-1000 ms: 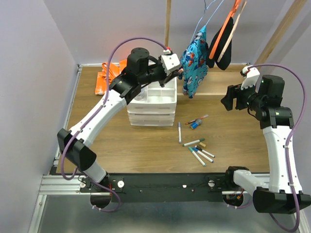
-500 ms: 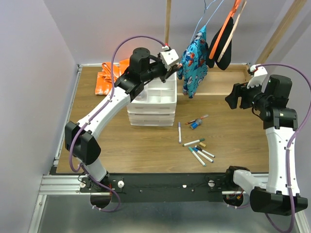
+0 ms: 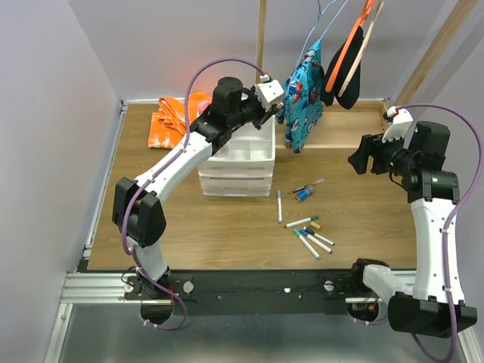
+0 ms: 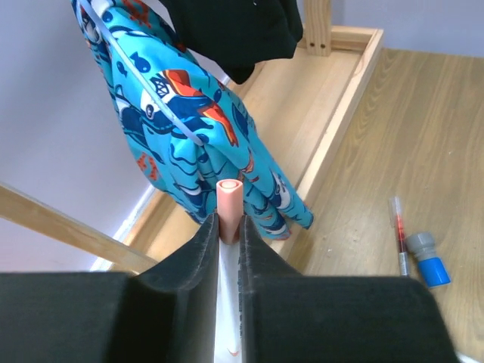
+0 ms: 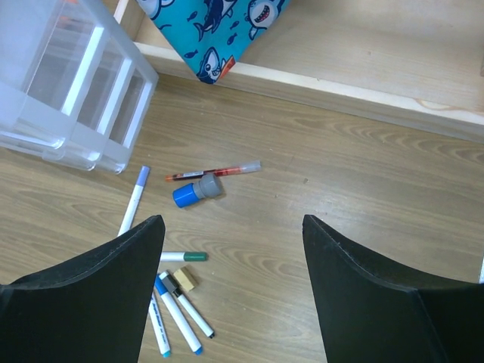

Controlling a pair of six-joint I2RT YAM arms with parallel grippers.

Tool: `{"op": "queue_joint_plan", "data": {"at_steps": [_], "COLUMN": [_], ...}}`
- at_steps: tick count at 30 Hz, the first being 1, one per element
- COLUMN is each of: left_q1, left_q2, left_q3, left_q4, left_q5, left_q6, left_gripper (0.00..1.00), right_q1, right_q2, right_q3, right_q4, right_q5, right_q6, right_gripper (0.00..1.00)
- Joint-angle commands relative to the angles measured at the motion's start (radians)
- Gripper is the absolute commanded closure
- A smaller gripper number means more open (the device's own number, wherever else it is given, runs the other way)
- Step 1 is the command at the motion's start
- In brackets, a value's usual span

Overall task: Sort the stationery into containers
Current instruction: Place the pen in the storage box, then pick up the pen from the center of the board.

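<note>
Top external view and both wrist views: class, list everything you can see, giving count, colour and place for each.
table: one, brown wood, under everything
drawer unit: one, white, back left
orange cloth: one, back left corner
patterned garment: one, blue, hanging at the back
dark garment: one, black with orange, hanging beside it
wooden frame tray: one, pale, back right
purple-capped marker: one, white, beside the drawers
red pen: one, mid-table
stubby highlighter: one, blue-grey, touching the pen
green-capped marker: one, white, mid-table
tan block: one, beside it
clustered markers: three, white, nearest the bases
pink-capped marker: one, in the left gripper
left gripper: black, shut on that marker
right gripper: black, open, empty
</note>
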Motion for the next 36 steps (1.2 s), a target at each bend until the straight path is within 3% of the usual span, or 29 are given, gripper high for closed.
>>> {"op": "queue_joint_plan", "data": {"at_steps": [1, 8, 13, 14, 17, 19, 22, 25, 30, 31, 36], "left_q1": [0.007, 0.005, -0.013, -0.016, -0.064, -0.096, -0.148, -0.150, -0.139, -0.136, -0.122], "left_q2": [-0.042, -0.224, -0.422, -0.489, -0.556, -0.538, -0.450, -0.464, -0.798, -0.850, -1.035], "left_q3": [0.003, -0.031, -0.218, -0.256, -0.353, -0.344, -0.275, -0.346, -0.641, -0.725, -0.799], "left_q4": [0.020, -0.055, -0.110, -0.144, -0.499, -0.737, -0.982, -0.933, -0.517, -0.400, -0.291], "left_q5": [-0.026, 0.051, 0.192, 0.267, 0.425, 0.403, 0.286, 0.214, 0.044, -0.060, -0.408], "left_q6": [-0.027, -0.044, 0.005, 0.067, 0.559, 0.822, 1.009, 0.909, 0.380, 0.331, 0.201], "left_gripper": [0.67, 0.56, 0.51, 0.51, 0.47, 0.46, 0.49, 0.50, 0.45, 0.43, 0.36], "right_q1": [-0.006, -0.006, -0.006, -0.006, -0.006, -0.006, -0.006, -0.006, -0.006, -0.005, 0.049], "right_q2": [-0.031, -0.045, -0.046, -0.046, -0.042, -0.037, -0.012, -0.025, -0.005, 0.015, 0.113], "right_q3": [-0.029, -0.073, -0.093, -0.096, -0.098, -0.095, -0.073, -0.098, -0.156, -0.156, -0.194], "right_q4": [0.003, 0.021, 0.011, 0.007, 0.000, 0.003, -0.008, 0.003, -0.028, -0.032, -0.011], "right_q5": [-0.017, -0.040, -0.073, -0.076, -0.077, -0.082, -0.103, -0.102, -0.047, -0.028, -0.012], "right_q6": [0.007, 0.019, 0.020, 0.017, 0.007, 0.019, 0.048, 0.140, 0.244, 0.276, 0.313], "right_gripper": [0.19, 0.19, 0.19, 0.19, 0.19, 0.19, 0.19, 0.20, 0.28, 0.28, 0.27]}}
